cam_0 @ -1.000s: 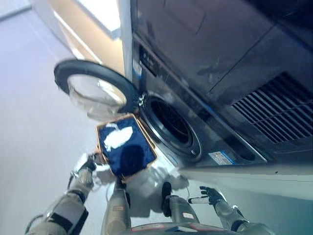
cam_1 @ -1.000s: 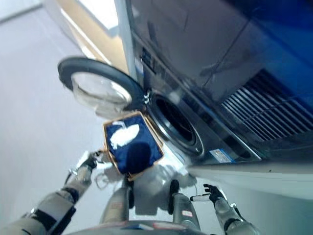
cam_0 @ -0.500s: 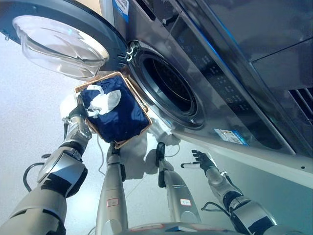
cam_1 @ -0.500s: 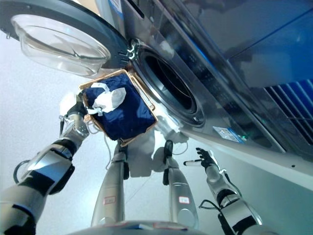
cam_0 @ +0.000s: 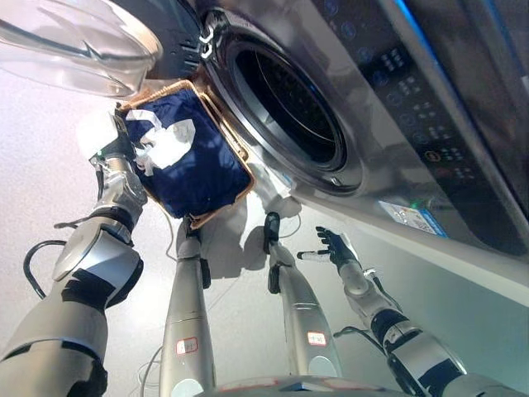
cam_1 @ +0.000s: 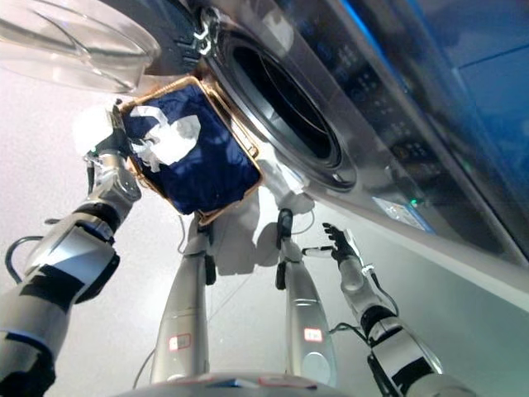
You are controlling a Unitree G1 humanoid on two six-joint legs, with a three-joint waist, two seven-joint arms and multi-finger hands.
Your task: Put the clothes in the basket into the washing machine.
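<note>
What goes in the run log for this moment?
left hand: at basket rim | right hand: open, idle | white cloth: in basket | washer door: open | drum: no clothes seen

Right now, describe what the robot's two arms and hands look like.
Both arms are silver-grey with rounded metallic shells and black bands at the joints. The left arm has a bulky silver forearm shell with dark segments above and below it. The left hand is dark with a white cover near it. The right hand is dark too, with one black-tipped white finger, on a slimmer ribbed silver wrist.
</note>
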